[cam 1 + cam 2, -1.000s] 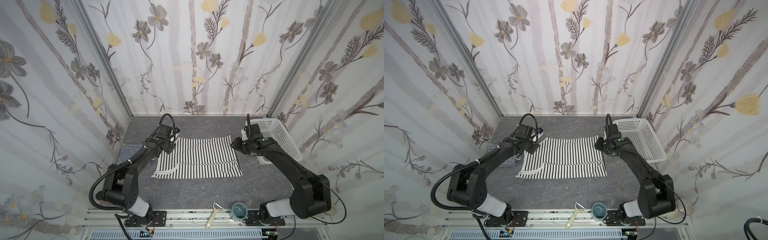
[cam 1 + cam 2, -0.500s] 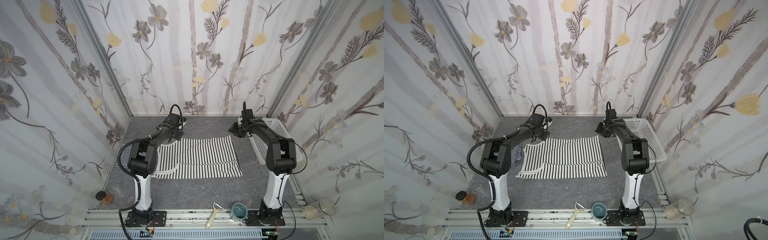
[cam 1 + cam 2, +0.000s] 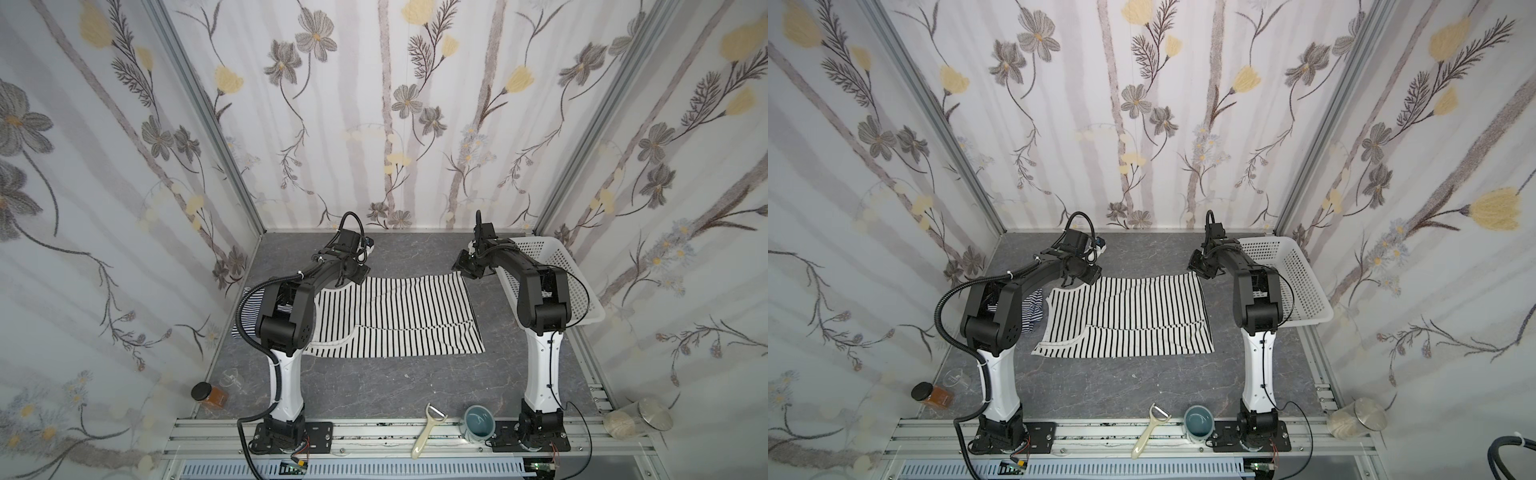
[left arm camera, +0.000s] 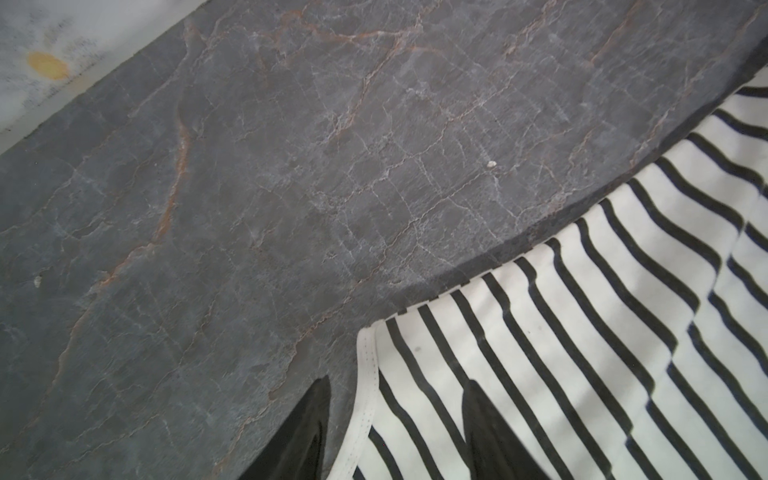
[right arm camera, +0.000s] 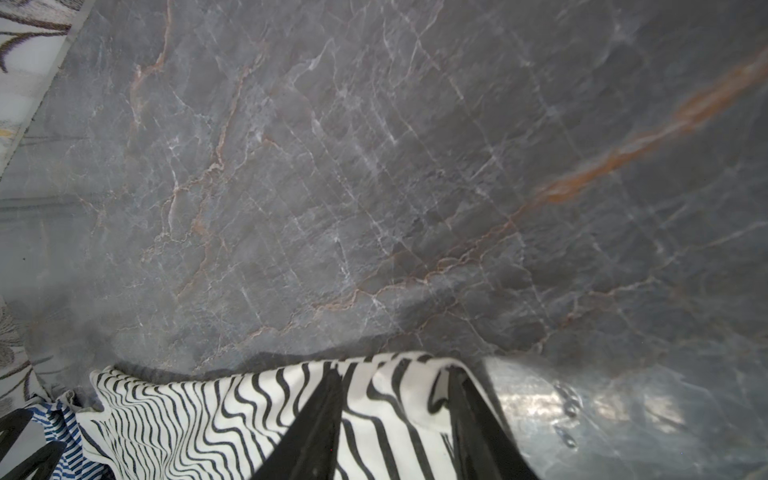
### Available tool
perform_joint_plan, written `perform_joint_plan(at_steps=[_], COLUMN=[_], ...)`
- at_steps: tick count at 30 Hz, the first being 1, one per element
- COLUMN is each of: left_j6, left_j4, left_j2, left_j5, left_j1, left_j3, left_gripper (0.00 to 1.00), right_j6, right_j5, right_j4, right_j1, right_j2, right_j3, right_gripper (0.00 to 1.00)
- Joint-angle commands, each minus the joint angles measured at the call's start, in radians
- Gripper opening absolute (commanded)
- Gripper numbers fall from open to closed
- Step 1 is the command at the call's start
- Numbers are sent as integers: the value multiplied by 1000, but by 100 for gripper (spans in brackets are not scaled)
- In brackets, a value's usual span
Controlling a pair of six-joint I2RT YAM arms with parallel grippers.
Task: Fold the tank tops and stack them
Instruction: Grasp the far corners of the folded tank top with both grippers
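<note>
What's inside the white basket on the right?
Only its bare perforated floor shows in the white basket. The right arm covers its left side in both top views, so anything there is hidden.

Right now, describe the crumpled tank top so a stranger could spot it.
On the grey table, a wide-striped tank top lies spread flat. Beside its left edge, partly behind the left arm, sits the crumpled top: fine navy stripes, not broad black ones.
</note>
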Motion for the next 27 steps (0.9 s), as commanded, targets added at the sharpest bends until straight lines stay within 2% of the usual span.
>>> perform_joint_plan(at_steps=[1, 3, 5, 8, 16, 27], left_j6=[-8, -8, -8, -11, 2, 29], left_j4=[5, 6, 6, 6, 5, 4], left_j2=[-13, -9, -1, 12, 81, 147], left_j5=[20, 21, 16, 19, 12, -3], left_j1=[6, 8, 8, 9, 8, 9], left_j3=[-8, -10, -7, 3, 71, 87], left_gripper=[53, 53, 53, 53, 52, 49], right_j6=[-23, -23, -25, -37, -47, -44], right_j5=[-15, -9, -9, -3, 11, 7], right_j4=[6, 6, 1, -7, 17, 53], right_j1=[5, 5, 3, 5, 3, -14], right_j2=[11, 11, 7, -12, -111, -208], right_j3=[18, 19, 18, 7, -93, -200], right_gripper=[34, 25, 10, 0, 0, 0])
